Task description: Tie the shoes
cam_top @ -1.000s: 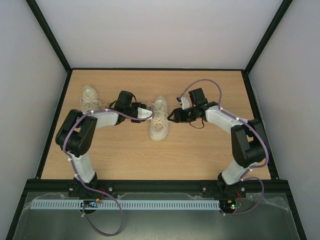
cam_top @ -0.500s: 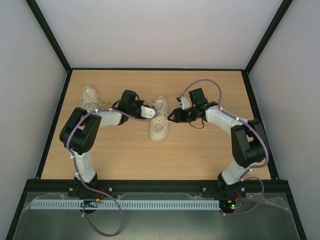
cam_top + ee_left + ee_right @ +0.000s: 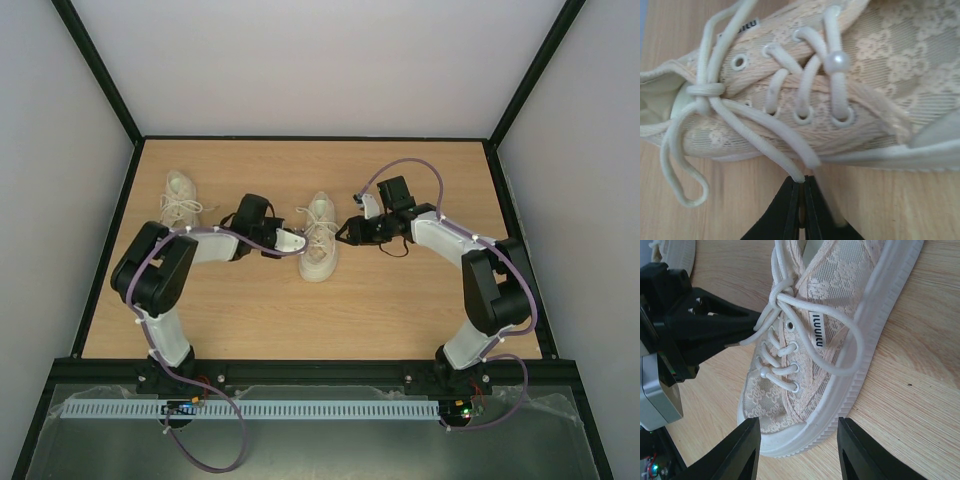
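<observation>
surface: light wood, grain visible | frame: black rails along surface edges, black posts rising from both far corners | walls: plain white, on three sides | strip: white, slotted, along near edge | panel: grey, under the strip

Centre shoe showed cream lace-pattern cloth w/ smooth pale sole; matt woven cord laces carried one glossy pearl bead, eyelets ringed in white. Table was matt wood grain. Left gripper, at 6 o'clock in wrist view, was matt black plastic.
</observation>
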